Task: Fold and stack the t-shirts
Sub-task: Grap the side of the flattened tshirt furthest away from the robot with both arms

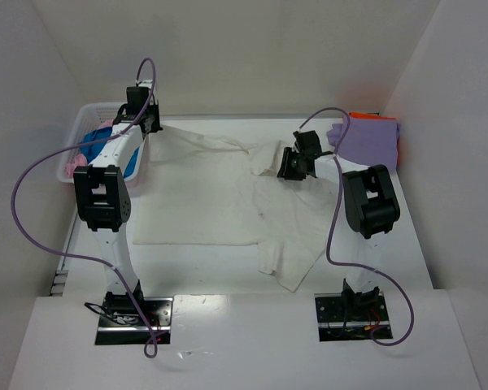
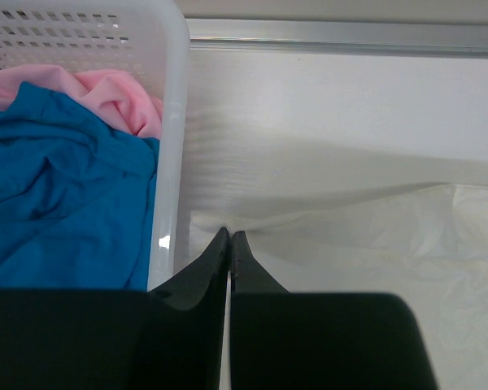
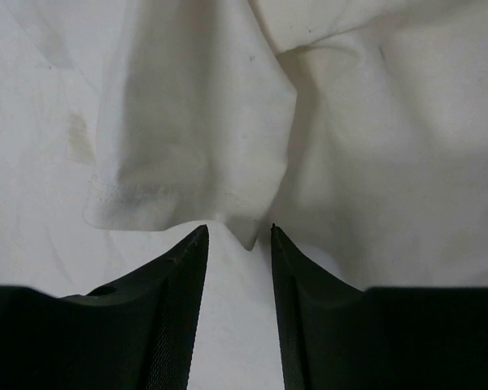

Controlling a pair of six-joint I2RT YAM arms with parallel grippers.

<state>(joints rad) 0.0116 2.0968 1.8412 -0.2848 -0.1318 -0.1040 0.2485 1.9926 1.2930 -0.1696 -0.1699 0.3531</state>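
cream shirt (image 1: 203,195), left claw (image 2: 229,234) clamped on corner (pinch hidden), right claw (image 3: 237,231) agape

cream-white t-shirt (image 1: 203,195): matt cloth, creased, faint stains
basket (image 2: 169,122): white plastic lattice, slightly glossy
blue t-shirt (image 2: 57,195): soft matt cloth
right gripper (image 3: 237,230): black matt fingers, fine-textured
table (image 2: 350,106): smooth white, matt

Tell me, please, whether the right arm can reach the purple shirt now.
Probably yes: the purple shirt lies uncovered near the right arm, nothing between, though its fingers straddle a fold of the cream shirt.
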